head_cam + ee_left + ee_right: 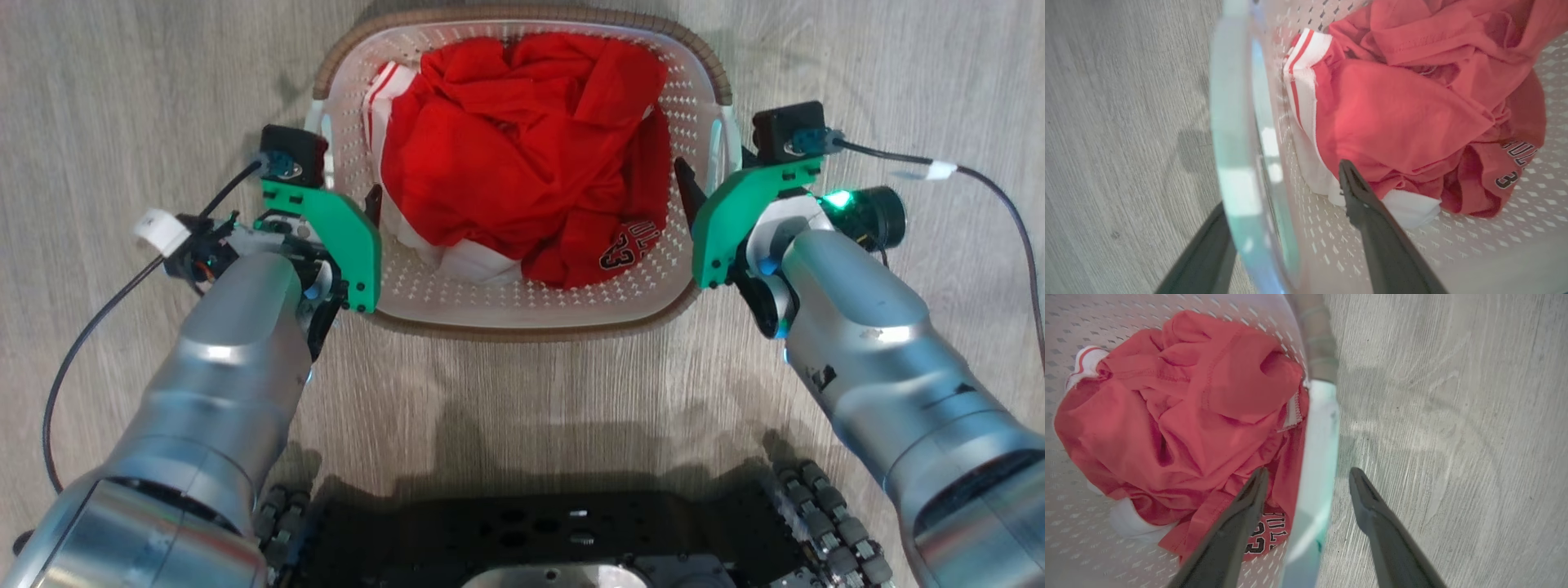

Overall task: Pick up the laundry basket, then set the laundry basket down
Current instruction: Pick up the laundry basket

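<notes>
The laundry basket [522, 331], white and perforated with a brown woven rim, lies straight ahead on or just over the floor. It holds crumpled red and white clothes [522, 155]. My left gripper [343, 192] is open astride the basket's left white handle [1233, 122], one finger inside the wall and one outside. On the other side my right gripper [710, 175] is open as well, straddling the right handle [1318, 437]. In the wrist views the left gripper [1282, 183] and the right gripper [1308, 473] each show the rim running between their dark fingers, with gaps beside it.
Pale wood-look floor [122, 98] surrounds the basket on every side. My dark wheeled base [555, 531] sits close behind the basket's near rim. A black cable [996, 196] loops out from each wrist.
</notes>
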{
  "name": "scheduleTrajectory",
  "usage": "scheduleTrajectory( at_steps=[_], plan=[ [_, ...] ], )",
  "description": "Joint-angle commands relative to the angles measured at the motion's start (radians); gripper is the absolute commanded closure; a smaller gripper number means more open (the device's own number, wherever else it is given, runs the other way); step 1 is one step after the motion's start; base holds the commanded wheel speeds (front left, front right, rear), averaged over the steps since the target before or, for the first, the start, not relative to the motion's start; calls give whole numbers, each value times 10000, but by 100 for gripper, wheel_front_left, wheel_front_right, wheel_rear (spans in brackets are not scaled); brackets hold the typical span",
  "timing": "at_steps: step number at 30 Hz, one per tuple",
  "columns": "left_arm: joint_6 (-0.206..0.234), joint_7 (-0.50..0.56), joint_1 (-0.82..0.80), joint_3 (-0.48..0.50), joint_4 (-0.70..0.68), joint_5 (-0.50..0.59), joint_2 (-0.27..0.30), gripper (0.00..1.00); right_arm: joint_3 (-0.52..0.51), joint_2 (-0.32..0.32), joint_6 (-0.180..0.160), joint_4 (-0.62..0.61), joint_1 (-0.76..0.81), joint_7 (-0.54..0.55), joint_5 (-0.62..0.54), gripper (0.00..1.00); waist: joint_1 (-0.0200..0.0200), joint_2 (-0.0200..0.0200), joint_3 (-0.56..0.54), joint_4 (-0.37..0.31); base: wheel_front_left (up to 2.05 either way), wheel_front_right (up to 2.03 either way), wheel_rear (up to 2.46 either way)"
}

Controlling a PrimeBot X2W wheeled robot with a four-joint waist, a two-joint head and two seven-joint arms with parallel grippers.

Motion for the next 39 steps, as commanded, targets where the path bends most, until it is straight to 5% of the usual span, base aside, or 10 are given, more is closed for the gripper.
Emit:
scheduleTrajectory(
  at_steps=[1,26,28,29,31,32,39],
  plan=[
    [-33,10,89,86,17,-85,246,0,196,177,23,0,342,27,130,0,-1,0,109,20,0,0,0],
    [-6,446,-436,-728,21,-1153,246,0,1276,177,23,605,-328,-115,1239,0,-1,0,798,82,0,0,0],
    [-17,466,-442,-825,1,-1241,246,16,1341,177,23,623,-349,-135,1329,0,-1,0,817,95,0,0,0],
    [-25,493,-439,-871,-12,-1295,246,39,1382,177,23,605,-345,-120,1389,52,-1,0,823,103,0,0,0],
    [-38,541,-439,-947,-37,-1419,246,77,1454,177,23,597,-358,-112,1494,100,-1,0,839,117,0,0,0],
    [-47,601,-435,-966,-44,-1509,246,100,1492,177,23,601,-370,-116,1535,100,-1,0,847,123,0,0,0],
    [-118,737,-410,-1325,-168,-1806,246,100,1694,177,23,742,-484,-168,1710,100,-1,0,864,190,0,0,0]
  ],
)
